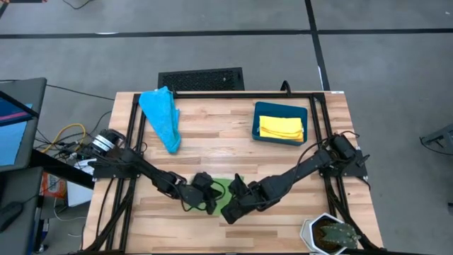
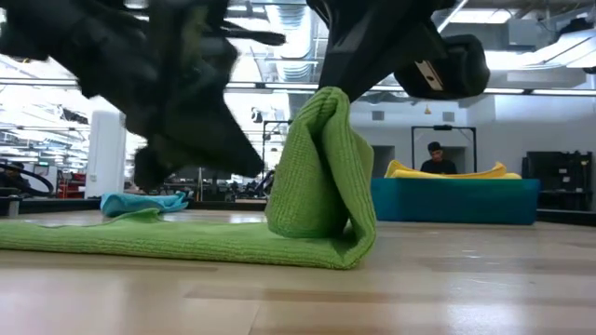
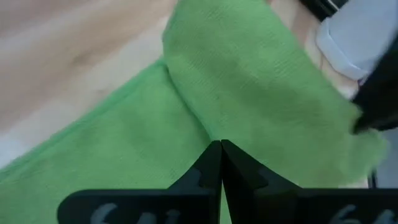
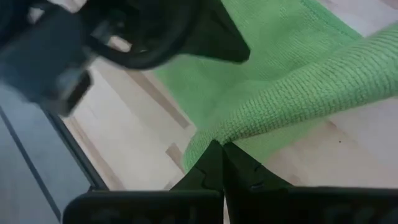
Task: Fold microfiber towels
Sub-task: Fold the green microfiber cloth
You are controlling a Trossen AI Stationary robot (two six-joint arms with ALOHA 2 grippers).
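Observation:
A green microfiber towel (image 1: pixel 224 191) lies near the table's front edge, between my two grippers. In the low view most of it lies flat (image 2: pixel 140 237), and one part stands up as a hump (image 2: pixel 321 167). My left gripper (image 3: pixel 221 146) is shut in the air beside the hump. My right gripper (image 4: pixel 221 148) is shut on the hump's top. A light blue towel (image 1: pixel 161 117) lies crumpled at the far left. Yellow towels (image 1: pixel 281 127) lie in a dark teal bin (image 1: pixel 256 122) at the far right. My left gripper holds nothing, its fingertips above the flat part of the green towel. The fingers slant down from the table's left. My right gripper pinches an edge of the towel (image 4: pixel 214 134) at its fingertips, slanting down from the table's right. That part is lifted into a hump whose top (image 2: pixel 328 93) hangs from the fingers. The rest of the towel stays on the table.
A potted plant (image 1: pixel 329 234) stands at the near right corner. A black frame (image 1: pixel 212 94) runs round the table's far half. Bare wood lies between the blue towel and the bin. A person (image 2: pixel 435 158) sits in the room beyond the table.

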